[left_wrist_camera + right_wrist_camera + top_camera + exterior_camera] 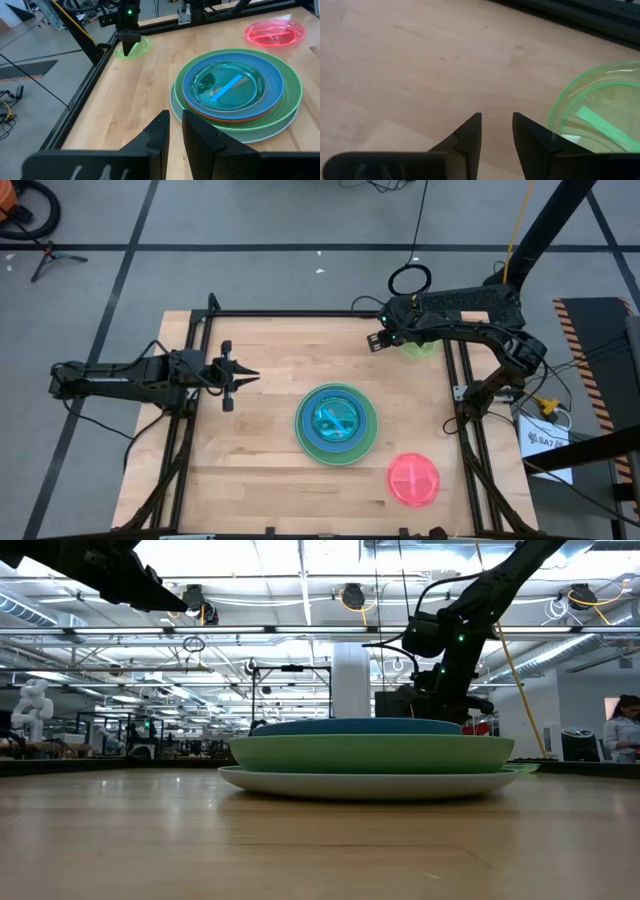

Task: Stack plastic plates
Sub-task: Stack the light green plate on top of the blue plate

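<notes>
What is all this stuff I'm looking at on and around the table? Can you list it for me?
Stack of round plastic plates: one pile, mid-table; from the bottom a pale plate, green, a rust-red rim, blue, teal on top.
Small pink round plastic plate: one, alone on the wood near the front right.
Small lime round plastic plate: one, back right corner, next to the right tool.
Wooden table with black frame: one, light wood.
Person: one, far off in the room behind, seen in the low view.
Left tool: one, dark, over the table's left part, away from the plates, fingers a little apart.
Right tool: one, dark, at the lime plate's edge, fingers apart, holding nothing.
</notes>
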Robot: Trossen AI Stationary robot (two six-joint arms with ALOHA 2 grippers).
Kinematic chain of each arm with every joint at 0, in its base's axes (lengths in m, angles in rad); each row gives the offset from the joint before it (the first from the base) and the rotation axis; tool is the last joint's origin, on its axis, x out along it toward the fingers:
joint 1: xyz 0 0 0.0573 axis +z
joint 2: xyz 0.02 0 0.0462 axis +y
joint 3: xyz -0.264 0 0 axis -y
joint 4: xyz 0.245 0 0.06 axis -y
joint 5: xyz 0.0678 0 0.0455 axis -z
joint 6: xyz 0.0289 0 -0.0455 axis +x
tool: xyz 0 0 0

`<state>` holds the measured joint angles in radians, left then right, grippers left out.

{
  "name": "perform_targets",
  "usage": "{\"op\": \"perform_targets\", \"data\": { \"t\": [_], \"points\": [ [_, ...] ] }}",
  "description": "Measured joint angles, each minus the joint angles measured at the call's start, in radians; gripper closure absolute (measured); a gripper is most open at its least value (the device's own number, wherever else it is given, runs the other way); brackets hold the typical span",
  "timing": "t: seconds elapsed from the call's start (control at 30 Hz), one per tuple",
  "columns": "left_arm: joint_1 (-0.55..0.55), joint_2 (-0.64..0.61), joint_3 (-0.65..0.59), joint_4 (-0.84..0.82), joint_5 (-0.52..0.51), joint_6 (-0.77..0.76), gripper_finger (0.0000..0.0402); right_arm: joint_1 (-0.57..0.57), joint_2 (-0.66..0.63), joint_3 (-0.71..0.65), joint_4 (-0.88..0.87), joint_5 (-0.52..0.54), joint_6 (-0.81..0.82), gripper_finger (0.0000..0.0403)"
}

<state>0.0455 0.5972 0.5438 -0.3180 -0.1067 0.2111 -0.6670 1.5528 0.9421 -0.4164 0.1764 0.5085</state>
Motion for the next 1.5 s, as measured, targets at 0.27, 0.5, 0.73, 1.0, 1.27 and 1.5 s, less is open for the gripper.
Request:
{"op": "perform_targets", "data": {
  "t": [0.27, 0.5, 0.73, 1.0, 1.27, 1.5],
  "points": [
    [0.0, 0.0, 0.0, 0.0, 0.0, 0.0, 0.0341, -0.052, 0.0, 0.0, -0.026, 0.004, -0.008, 0.027],
    [0.0, 0.0, 0.0, -0.001, 0.0, 0.0, 0.0341, -0.052, 0.028, 0.0, -0.022, 0.005, -0.008, 0.0269],
    [0.0, 0.0, 0.0, -0.008, 0.0, -0.001, 0.0341, -0.052, 0.123, 0.001, -0.006, 0.015, -0.01, 0.027],
    [0.0, 0.0, 0.0, -0.014, 0.0, -0.003, 0.0341, -0.045, 0.15, 0.001, -0.003, 0.034, -0.004, 0.027],
    [0.0, 0.0, 0.0, -0.018, 0.0, -0.003, 0.0341, -0.042, 0.083, 0.001, -0.025, 0.095, 0.002, 0.0271],
    [0.0, 0.0, 0.0, -0.018, 0.0, -0.003, 0.0341, -0.049, 0.096, 0.001, -0.092, 0.167, 0.025, 0.0271]
  ]
}}
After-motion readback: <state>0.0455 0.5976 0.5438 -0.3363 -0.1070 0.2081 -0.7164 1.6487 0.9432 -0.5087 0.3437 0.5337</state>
